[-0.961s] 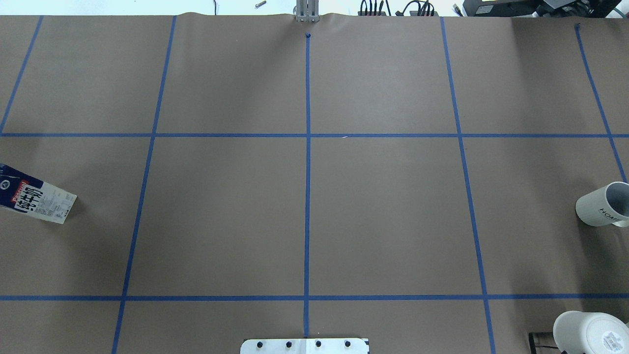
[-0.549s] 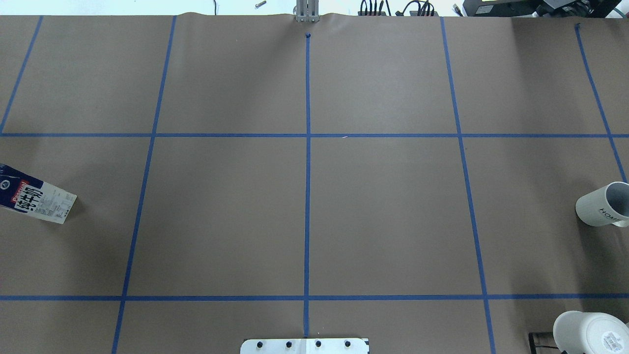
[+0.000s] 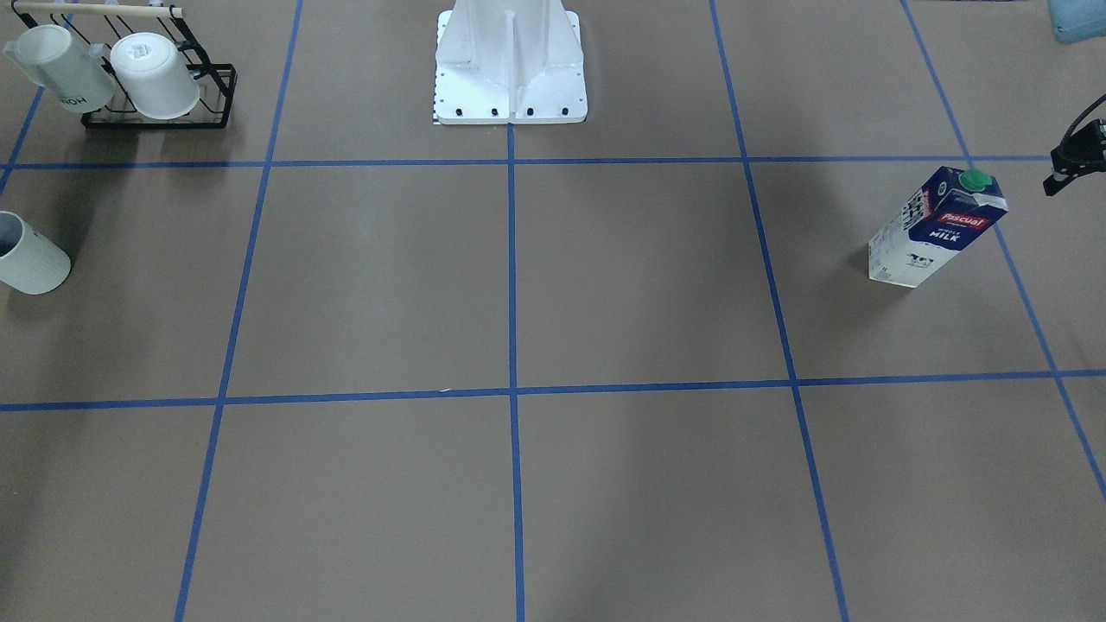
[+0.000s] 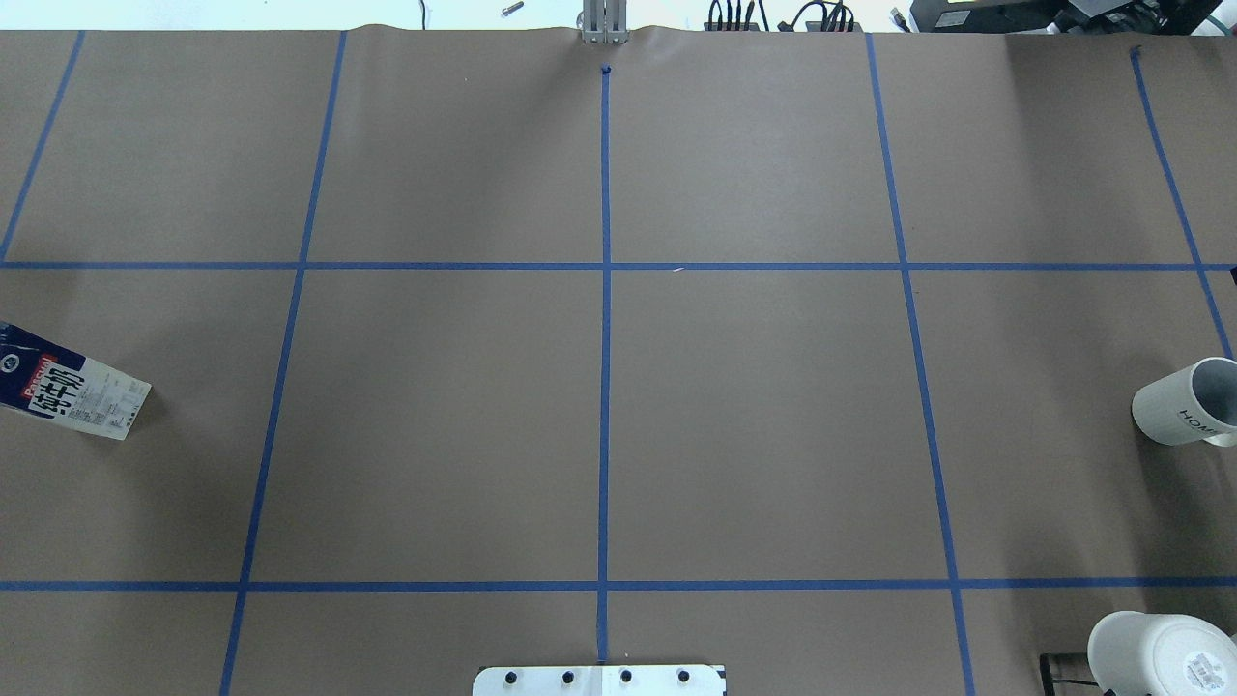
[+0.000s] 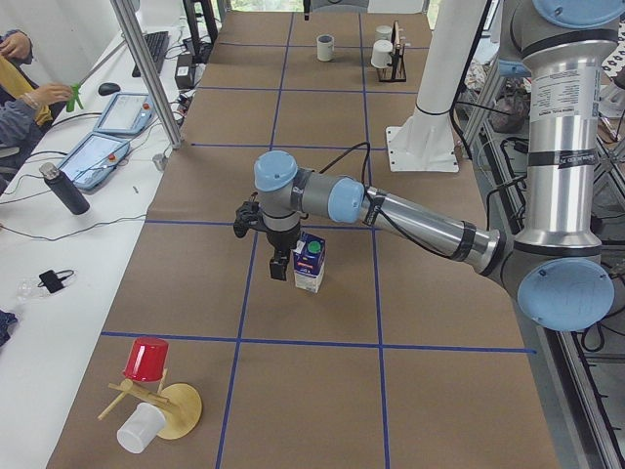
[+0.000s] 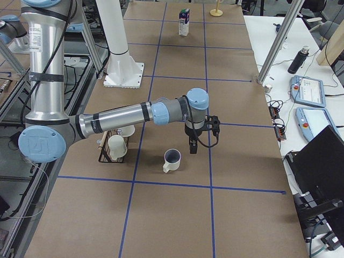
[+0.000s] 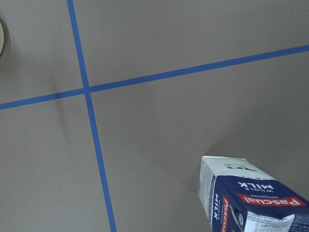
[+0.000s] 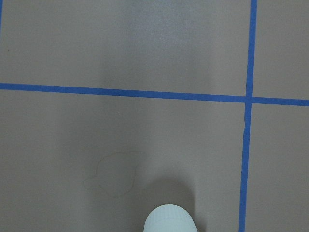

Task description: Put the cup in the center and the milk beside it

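The milk (image 3: 937, 229), a navy and white carton with a green cap, stands upright near the table's left end. It also shows in the overhead view (image 4: 72, 391) and the left wrist view (image 7: 251, 198). My left gripper (image 5: 278, 266) hangs close beside it, apart from it; I cannot tell whether it is open. The cup (image 6: 172, 160), a white mug with a dark inside, stands near the right end (image 4: 1184, 404), with black lettering on its side. My right gripper (image 6: 192, 146) hovers just past it; I cannot tell its state. The cup's side shows in the right wrist view (image 8: 170, 220).
A black wire rack (image 3: 155, 117) holds two more white mugs at the robot's near right corner. The white robot base (image 3: 510, 78) stands at the table's near edge. A wooden stand with a red cup (image 5: 146, 360) sits at the left end. Blue tape lines grid the brown table.
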You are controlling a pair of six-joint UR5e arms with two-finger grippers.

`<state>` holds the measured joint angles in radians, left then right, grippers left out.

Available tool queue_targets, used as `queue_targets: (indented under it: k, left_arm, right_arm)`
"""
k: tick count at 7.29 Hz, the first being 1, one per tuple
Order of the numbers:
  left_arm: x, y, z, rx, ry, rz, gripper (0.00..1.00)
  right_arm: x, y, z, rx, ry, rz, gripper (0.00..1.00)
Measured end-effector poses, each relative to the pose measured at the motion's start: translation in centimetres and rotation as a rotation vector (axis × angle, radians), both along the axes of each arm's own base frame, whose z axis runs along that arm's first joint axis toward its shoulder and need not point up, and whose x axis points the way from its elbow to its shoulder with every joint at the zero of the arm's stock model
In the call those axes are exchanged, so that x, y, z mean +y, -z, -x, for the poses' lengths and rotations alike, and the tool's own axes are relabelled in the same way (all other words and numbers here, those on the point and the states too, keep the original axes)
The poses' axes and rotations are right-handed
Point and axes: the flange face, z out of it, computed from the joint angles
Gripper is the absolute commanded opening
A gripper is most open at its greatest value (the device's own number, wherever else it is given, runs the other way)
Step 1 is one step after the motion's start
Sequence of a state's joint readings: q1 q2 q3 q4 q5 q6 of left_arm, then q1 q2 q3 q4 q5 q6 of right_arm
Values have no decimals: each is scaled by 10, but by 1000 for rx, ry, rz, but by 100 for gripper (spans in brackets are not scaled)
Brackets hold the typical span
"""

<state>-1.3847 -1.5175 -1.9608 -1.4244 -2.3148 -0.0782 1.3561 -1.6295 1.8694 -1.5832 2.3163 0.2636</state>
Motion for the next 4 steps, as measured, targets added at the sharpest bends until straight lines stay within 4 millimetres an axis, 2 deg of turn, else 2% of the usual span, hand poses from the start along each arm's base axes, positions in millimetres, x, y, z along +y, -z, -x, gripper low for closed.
queue_targets:
  k: [2, 4]
  left_arm:
    - [0, 0, 0, 0, -1, -1, 98]
    - [-1, 0, -1, 0, -1, -1, 98]
  right_arm:
    - [17, -19, 0, -15, 9, 17, 100]
    - [41, -49, 2, -13, 30, -22, 100]
